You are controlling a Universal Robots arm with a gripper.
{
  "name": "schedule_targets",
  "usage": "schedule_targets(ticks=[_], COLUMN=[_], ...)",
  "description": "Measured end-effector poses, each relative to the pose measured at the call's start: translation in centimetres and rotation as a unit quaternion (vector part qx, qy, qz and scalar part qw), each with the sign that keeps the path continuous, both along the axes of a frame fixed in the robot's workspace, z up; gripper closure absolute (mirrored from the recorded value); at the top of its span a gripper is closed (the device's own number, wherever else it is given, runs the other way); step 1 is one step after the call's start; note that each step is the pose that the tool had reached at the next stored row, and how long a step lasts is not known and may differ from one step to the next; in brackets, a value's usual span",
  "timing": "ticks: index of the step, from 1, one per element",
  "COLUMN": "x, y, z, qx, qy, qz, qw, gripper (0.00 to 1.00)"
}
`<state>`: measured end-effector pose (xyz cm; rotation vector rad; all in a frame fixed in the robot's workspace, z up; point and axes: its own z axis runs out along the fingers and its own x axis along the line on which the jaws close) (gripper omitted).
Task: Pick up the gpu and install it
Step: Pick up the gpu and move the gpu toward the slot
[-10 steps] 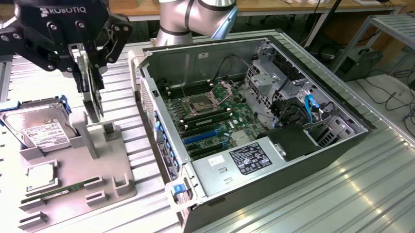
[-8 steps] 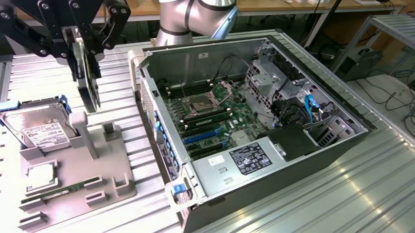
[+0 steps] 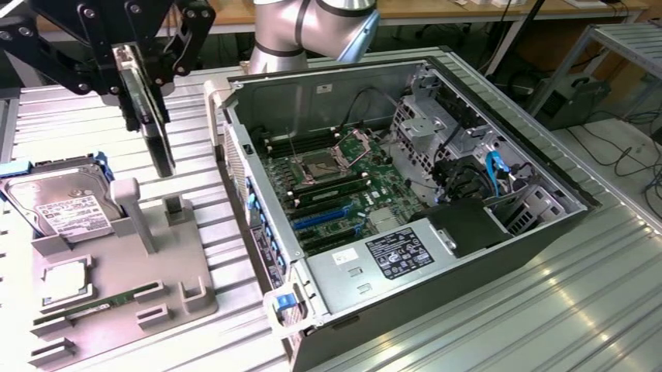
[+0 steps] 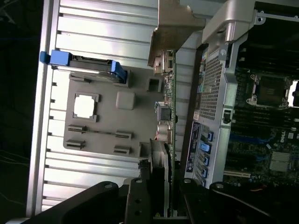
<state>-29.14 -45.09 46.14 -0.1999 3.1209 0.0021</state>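
Note:
The gpu is a thin dark card hanging on edge above the grey parts holder, at the exterior view's left. My gripper is shut on its upper part. The card hangs clear of the holder, left of the open computer case. In the wrist view the gpu runs edge-on away from my gripper, with its pale metal bracket at the far end. It hangs between the holder and the case's rear panel. The motherboard with its blue slots lies exposed inside the case.
On the holder rest a silver hard drive in a blue caddy, a processor chip and a slim green memory stick. The case's drive cage stands at its right end and the silver power supply lies along its near side. Ribbed metal table all around.

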Motion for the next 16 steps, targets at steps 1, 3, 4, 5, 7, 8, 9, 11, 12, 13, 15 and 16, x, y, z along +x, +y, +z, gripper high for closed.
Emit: schedule_targets(ticks=[1, 3, 4, 5, 7, 8, 9, 11, 12, 13, 15, 16], x=[0.1, 0.3, 0.4, 0.6, 0.9, 1.1, 1.2, 1.6, 1.7, 1.9, 2.1, 2.2], y=[0.0, 0.0, 0.0, 0.0, 0.0, 0.0, 0.0, 0.0, 0.0, 0.0, 0.0, 0.0], z=[-0.01, 0.0, 0.0, -0.01, -0.01, -0.01, -0.01, -0.01, -0.01, -0.01, -0.01, -0.01], qx=[0.0, 0.0, 0.0, 0.0, 0.0, 0.0, 0.0, 0.0, 0.0, 0.0, 0.0, 0.0], qy=[0.0, 0.0, 0.0, -0.0001, 0.0, 0.0, 0.0, 0.0, 0.0, 0.0, 0.0, 0.0], qz=[0.0, 0.0, 0.0, 0.0, 0.0, 0.0, 0.0, 0.0, 0.0, 0.0, 0.0, 0.0], qw=[1.0, 1.0, 1.0, 1.0, 1.0, 1.0, 1.0, 1.0, 1.0, 1.0, 1.0, 1.0], gripper=[0.72, 0.72, 0.72, 0.72, 0.72, 0.72, 0.72, 0.72, 0.72, 0.72, 0.72, 0.72])
